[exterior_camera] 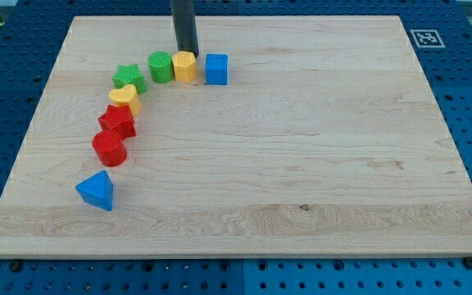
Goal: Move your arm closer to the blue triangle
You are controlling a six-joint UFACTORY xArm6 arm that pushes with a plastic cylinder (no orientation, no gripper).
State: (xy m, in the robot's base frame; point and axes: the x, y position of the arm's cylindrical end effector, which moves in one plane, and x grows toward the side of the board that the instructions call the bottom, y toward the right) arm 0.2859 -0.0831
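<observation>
Camera view is showing a pale wooden surface (301, 164) with fine straight grain, lying on a blue pegboard (465, 82) dotted with holes. My rod is coming down from the top edge, where its upper length is cut off, and my tip (187, 53) is sitting at the far side of the surface, just behind the yellow block (185, 66) and seemingly touching its far edge; the contact itself is hard to make out. I am carrying no jaws, so nothing is being held.

The blocks are looking like matte moulded plastic and are curving in an arc. To the right of the yellow block, with a small gap between them, a blue cube (216, 69) is standing. To its left a green cylinder (161, 66) is sitting, then a green star (129, 79), a yellow heart-like block (125, 98), a red block (117, 121) whose angular shape I cannot name, and a red cylinder (109, 148).

The blue triangle (97, 190) is lying apart at the near left, well away from my tip. A black-and-white marker (425, 38) is showing at the far right corner.
</observation>
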